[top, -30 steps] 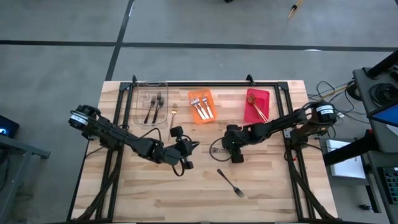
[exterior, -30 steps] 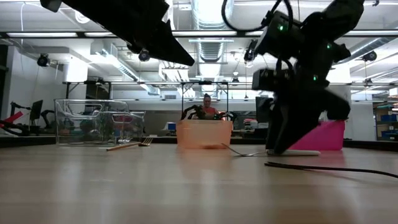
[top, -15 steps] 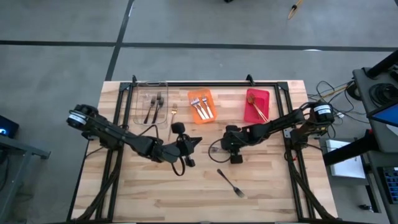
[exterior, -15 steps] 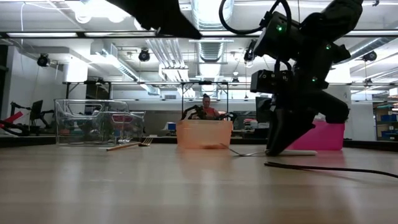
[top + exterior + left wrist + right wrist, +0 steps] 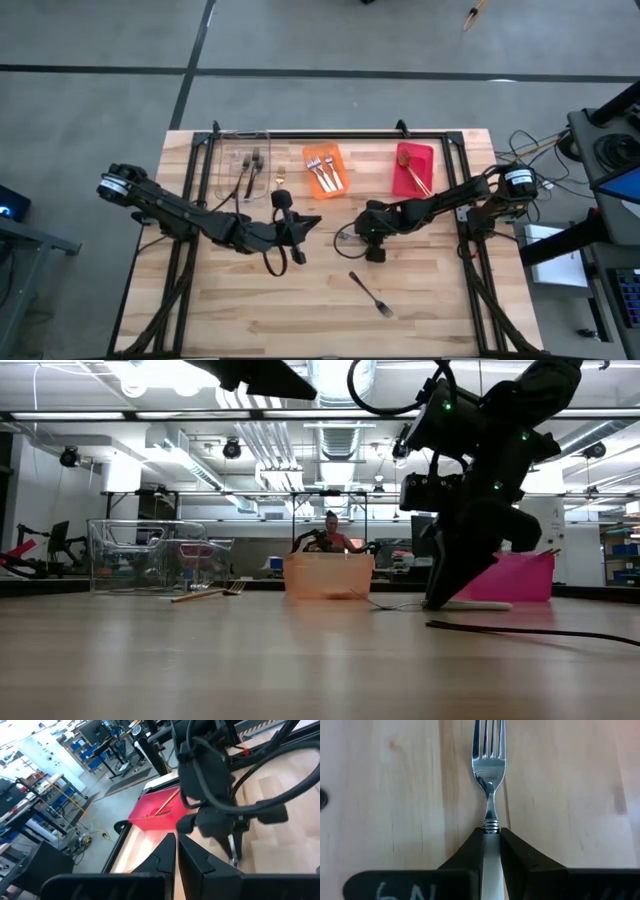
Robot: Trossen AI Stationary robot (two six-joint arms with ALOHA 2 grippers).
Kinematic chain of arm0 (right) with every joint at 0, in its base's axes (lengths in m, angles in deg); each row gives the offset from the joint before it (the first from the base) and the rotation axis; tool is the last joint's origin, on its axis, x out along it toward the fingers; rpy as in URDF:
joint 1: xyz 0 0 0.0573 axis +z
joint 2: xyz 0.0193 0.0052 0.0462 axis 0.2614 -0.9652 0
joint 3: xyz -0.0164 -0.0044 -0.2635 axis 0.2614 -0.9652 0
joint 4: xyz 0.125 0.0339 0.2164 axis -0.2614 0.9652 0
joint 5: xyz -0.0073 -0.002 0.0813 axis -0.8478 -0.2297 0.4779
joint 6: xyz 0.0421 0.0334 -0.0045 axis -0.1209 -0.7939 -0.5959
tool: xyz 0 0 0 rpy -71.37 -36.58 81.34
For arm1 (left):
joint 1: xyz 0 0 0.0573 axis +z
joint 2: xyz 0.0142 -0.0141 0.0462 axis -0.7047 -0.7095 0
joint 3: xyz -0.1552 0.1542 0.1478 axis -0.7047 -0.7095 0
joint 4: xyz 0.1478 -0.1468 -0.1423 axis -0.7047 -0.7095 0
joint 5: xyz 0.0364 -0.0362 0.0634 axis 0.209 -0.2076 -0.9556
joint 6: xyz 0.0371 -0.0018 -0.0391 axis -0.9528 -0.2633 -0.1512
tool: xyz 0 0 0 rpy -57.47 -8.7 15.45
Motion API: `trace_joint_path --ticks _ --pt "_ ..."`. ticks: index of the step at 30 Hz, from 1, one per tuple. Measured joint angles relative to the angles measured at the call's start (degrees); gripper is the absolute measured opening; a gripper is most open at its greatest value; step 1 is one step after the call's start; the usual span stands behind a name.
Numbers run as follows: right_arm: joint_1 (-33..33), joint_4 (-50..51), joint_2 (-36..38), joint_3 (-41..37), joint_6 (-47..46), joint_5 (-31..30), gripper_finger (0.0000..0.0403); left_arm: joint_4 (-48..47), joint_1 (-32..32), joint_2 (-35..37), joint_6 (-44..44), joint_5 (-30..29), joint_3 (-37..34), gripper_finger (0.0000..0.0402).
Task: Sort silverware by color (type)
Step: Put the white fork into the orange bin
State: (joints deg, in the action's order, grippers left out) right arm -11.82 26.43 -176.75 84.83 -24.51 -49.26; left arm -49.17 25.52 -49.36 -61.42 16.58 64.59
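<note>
Clear bin (image 5: 243, 170), far left of the bin row at the back of the wooden worktop (image 5: 430, 300): holds dark metal forks (image 5: 249, 168). A gold fork (image 5: 279, 183) lies on the worktop just beside this bin, between it and the orange bin (image 5: 324, 170).

Left end effector (image 5: 312, 223): raised above the worktop near its middle, fingers clenched together with nothing between them, as the left wrist view confirms.

Orange bin: holds silver forks with white handles (image 5: 325, 172).

Right end effector (image 5: 491, 851): down at the worktop, right of centre. Its fingers are clamped on the white handle of a silver fork (image 5: 489, 767), which lies flat on the wood with its tines pointing away from the fingers.

Red bin (image 5: 413, 168), right end of the row: holds gold forks (image 5: 412, 172).

One dark metal fork (image 5: 372, 293) lies alone on the worktop nearer the front edge, well apart from both end effectors.
</note>
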Motion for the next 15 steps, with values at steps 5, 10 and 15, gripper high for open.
trace_joint_path --ticks 5,10,15 --pt "-0.3 1.7 4.0 2.4 -3.9 0.3 0.003 -0.4 0.1 3.2 -0.2 -1.5 -3.8 0.0" --pt "-0.9 3.6 4.6 6.5 -4.1 -0.1 0.003 1.1 0.1 10.2 0.9 -4.0 -9.6 0.0" --pt "-2.9 2.8 3.7 13.3 -4.6 -5.4 0.003 2.9 0.0 18.9 6.0 -5.0 -15.8 0.0"
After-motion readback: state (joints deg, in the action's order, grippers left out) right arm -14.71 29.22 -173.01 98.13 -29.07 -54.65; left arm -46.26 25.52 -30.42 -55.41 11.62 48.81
